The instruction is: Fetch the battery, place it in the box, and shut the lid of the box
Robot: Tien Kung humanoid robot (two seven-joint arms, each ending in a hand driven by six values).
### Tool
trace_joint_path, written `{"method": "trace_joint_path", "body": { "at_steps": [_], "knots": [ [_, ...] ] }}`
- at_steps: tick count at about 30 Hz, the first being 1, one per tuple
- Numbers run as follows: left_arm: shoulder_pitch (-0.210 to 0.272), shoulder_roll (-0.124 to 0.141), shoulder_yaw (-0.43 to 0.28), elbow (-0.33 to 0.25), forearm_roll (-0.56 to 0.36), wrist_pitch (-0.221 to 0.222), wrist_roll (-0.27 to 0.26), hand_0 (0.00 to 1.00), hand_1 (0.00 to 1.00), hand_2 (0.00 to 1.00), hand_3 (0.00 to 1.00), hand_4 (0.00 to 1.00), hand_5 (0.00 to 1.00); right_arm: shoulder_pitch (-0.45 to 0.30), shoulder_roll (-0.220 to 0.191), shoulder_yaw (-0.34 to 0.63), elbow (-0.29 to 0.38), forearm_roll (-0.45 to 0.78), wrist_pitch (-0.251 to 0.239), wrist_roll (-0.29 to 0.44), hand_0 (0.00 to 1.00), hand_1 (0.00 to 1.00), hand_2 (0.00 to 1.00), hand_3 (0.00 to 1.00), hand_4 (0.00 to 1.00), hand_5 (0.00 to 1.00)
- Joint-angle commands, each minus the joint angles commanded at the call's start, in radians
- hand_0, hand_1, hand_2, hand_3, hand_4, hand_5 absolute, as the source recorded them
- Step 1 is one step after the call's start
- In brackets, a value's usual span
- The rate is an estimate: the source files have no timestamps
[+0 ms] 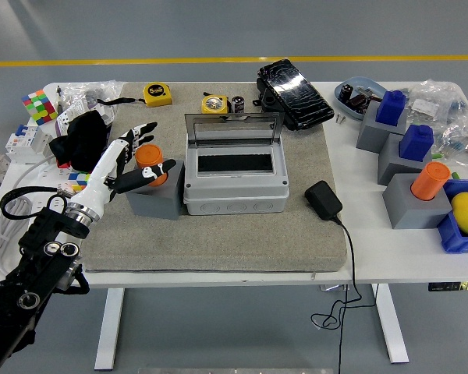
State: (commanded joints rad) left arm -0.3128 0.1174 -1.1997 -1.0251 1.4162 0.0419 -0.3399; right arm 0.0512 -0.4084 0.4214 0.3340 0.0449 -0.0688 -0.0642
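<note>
An orange cylinder battery [150, 157] stands upright in a grey block holder [153, 200] on the grey mat, just left of the box. The grey plastic box [234, 183] sits mid-mat with its clear lid [234, 128] tilted up at the back and its dark opening showing. My left hand [144, 152], white with black fingertips, reaches in from the lower left. Its fingers are spread behind and left of the battery, and the thumb lies across the battery's front. I cannot see a closed grasp. My right arm is out of view.
A black power adapter [323, 199] with its cord lies right of the box. Behind the box are a black pack [295, 94], a yellow tape measure [157, 94] and a small dark cylinder [238, 104]. Grey blocks with blue and orange pieces [415, 189] crowd the right; cables and a colour cube [37, 105] the left.
</note>
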Motion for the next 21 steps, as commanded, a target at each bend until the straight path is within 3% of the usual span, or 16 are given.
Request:
{"method": "trace_joint_path", "body": {
  "at_steps": [5, 6, 11, 12, 16, 17, 21],
  "knots": [
    [-0.007, -0.009, 0.015, 0.013, -0.004, 0.004, -0.004, 0.814, 0.897, 0.928, 0.861, 0.998, 0.276, -0.003, 0.003, 0.000, -0.001, 0.002, 0.000, -0.001, 0.573, 0.613, 0.612, 0.556, 0.945, 0.487],
    [-0.009, -0.011, 0.019, 0.017, -0.008, 0.005, -0.007, 0.748, 0.816, 0.846, 0.779, 0.998, 0.184, -0.003, 0.004, 0.000, -0.001, 0.002, 0.000, -0.001, 0.574, 0.612, 0.612, 0.555, 0.945, 0.488],
    [-0.018, -0.024, 0.037, 0.039, -0.034, 0.012, -0.029, 0.748, 0.816, 0.846, 0.779, 0.998, 0.184, -0.002, 0.008, 0.006, 0.001, -0.003, 0.000, 0.000, 0.574, 0.612, 0.612, 0.555, 0.945, 0.488],
    [-0.020, -0.026, 0.040, 0.042, -0.038, 0.014, -0.033, 0.656, 0.731, 0.760, 0.710, 0.998, 0.118, -0.002, 0.008, 0.006, 0.002, -0.004, 0.000, 0.000, 0.572, 0.612, 0.612, 0.556, 0.945, 0.488],
    [-0.027, -0.032, 0.053, 0.055, -0.052, 0.018, -0.047, 0.656, 0.731, 0.760, 0.710, 0.998, 0.118, -0.002, 0.006, 0.004, 0.002, -0.002, 0.000, -0.001, 0.572, 0.612, 0.612, 0.556, 0.945, 0.488],
    [-0.029, -0.034, 0.054, 0.059, -0.056, 0.019, -0.051, 0.519, 0.617, 0.642, 0.610, 0.998, 0.002, -0.002, 0.006, 0.003, 0.001, -0.002, 0.000, -0.001, 0.571, 0.613, 0.612, 0.556, 0.944, 0.488],
    [-0.034, -0.041, 0.057, 0.074, -0.072, 0.030, -0.068, 0.519, 0.617, 0.642, 0.610, 0.998, 0.002, -0.002, 0.006, 0.002, 0.001, 0.001, 0.000, -0.002, 0.571, 0.613, 0.612, 0.556, 0.944, 0.488]
  ]
}}
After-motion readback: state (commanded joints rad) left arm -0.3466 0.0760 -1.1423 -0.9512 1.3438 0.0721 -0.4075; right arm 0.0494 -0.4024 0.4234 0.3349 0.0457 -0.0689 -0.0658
